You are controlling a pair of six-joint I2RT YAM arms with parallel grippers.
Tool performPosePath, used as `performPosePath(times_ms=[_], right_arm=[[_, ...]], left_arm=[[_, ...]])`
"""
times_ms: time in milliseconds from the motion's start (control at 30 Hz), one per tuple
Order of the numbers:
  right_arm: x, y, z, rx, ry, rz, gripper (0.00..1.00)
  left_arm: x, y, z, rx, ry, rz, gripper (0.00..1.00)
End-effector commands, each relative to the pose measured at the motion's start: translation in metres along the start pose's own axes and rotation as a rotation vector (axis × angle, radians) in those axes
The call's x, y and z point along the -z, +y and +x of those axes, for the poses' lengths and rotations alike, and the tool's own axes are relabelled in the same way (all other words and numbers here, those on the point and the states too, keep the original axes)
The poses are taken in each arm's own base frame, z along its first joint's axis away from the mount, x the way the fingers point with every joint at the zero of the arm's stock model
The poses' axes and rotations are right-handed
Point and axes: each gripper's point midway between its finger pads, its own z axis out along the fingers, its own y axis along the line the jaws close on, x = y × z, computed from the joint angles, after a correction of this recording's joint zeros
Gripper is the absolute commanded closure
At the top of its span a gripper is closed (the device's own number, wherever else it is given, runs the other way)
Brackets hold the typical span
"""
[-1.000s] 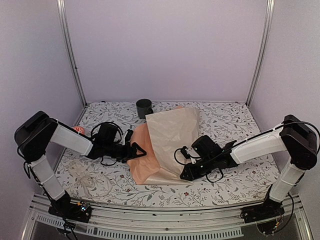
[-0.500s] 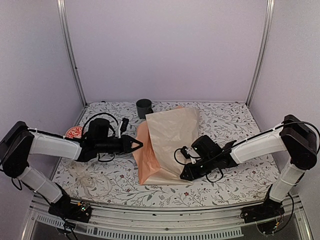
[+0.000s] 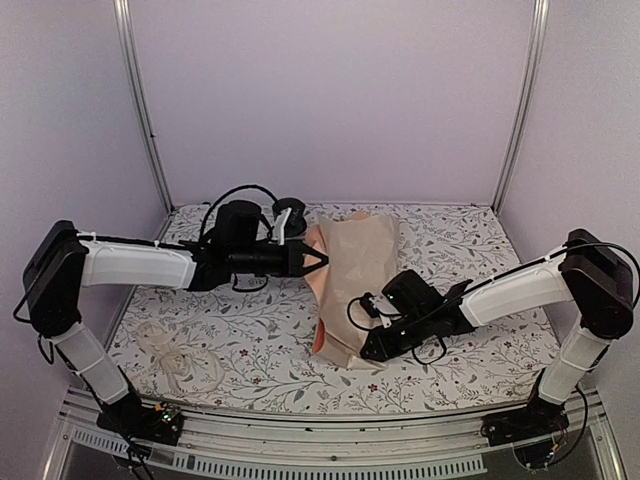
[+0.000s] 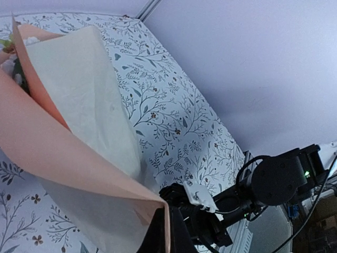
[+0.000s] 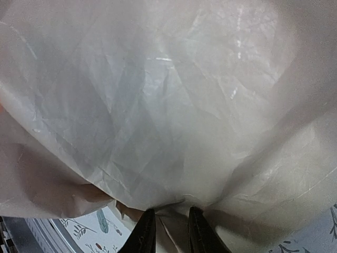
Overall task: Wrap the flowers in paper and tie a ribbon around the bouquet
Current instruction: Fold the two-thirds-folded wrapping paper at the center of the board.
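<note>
The paper [image 3: 358,262], cream outside and peach inside, lies in the middle of the table as a narrowing bundle. My left gripper [image 3: 316,262] is shut on its peach left edge [image 4: 167,224] and holds that flap up over the bundle. The flowers [image 4: 7,51] only peek out at the far open end, a green leaf and pale petals. My right gripper [image 3: 372,346] is shut on the gathered paper [image 5: 168,208] at the narrow near end, and its fingers [image 5: 145,232] pinch the creased sheet. The ribbon [image 3: 176,360] lies loose at the near left.
A dark mug [image 3: 291,210] stands at the back, just behind my left wrist. The right arm [image 4: 274,179] reaches in from the right. The floral tablecloth [image 3: 250,330] shows to the left of the bundle.
My left gripper shut on the paper's left edge, then lifted it and swung it right and toward the back, folding the peach flap over the bundle. My right gripper has not moved.
</note>
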Motion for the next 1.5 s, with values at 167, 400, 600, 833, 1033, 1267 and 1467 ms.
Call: performPosePath(times_ms=[167, 400, 600, 833, 1033, 1267, 1467], right_arm=[[-0.004, -0.007, 0.034, 0.029, 0.083, -0.015, 0.76], [0.024, 0.018, 0.012, -0.01, -0.058, -0.118, 0.77], [0.07, 0.011, -0.013, -0.131, -0.191, -0.077, 0.75], [0.072, -0.076, -0.046, -0.302, -0.209, -0.009, 0.47], [0.028, -0.089, -0.054, -0.279, -0.123, -0.041, 0.54], [0.009, -0.082, -0.042, -0.278, -0.083, -0.137, 0.77], [0.018, -0.07, -0.051, -0.257, -0.11, -0.191, 0.8]], left_arm=[[-0.105, 0.002, -0.007, -0.037, 0.075, 0.099, 1.0], [-0.159, 0.075, 0.036, 0.078, 0.162, 0.022, 1.0], [-0.174, 0.093, 0.072, 0.047, 0.257, -0.046, 1.0], [-0.163, 0.092, 0.064, 0.007, 0.225, -0.093, 1.0], [-0.159, 0.059, 0.049, -0.082, 0.195, -0.067, 1.0], [-0.164, -0.016, 0.025, -0.158, 0.162, 0.105, 1.0], [-0.187, -0.002, 0.034, -0.118, 0.192, 0.1, 1.0]])
